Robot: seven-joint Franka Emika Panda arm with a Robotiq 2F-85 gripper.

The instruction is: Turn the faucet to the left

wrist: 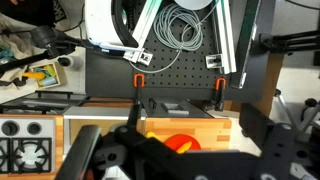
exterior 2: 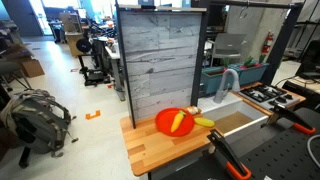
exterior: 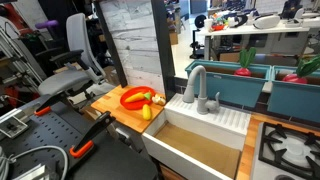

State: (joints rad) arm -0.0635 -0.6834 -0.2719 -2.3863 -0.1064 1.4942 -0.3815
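Note:
The matte grey faucet (exterior: pixel 196 84) stands at the back of the white sink (exterior: pixel 200 125), its arched spout reaching over the basin and its small lever (exterior: pixel 214 100) beside the base. It also shows in an exterior view (exterior 2: pixel 229 82). My gripper (wrist: pixel 185 160) appears only in the wrist view, as dark fingers spread wide at the bottom edge. It is open, empty, and raised above the wooden counter. The faucet does not show in the wrist view. The arm does not show in either exterior view.
A red plate (exterior: pixel 134 97) with yellow and orange toy food sits on the wooden counter (exterior 2: pixel 150 145) beside the sink, and shows in the wrist view (wrist: pixel 180 143). A stove top (exterior: pixel 290 145) lies past the sink. Orange clamps (wrist: pixel 139 82) sit on the black pegboard table. Teal bins (exterior: pixel 240 85) stand behind.

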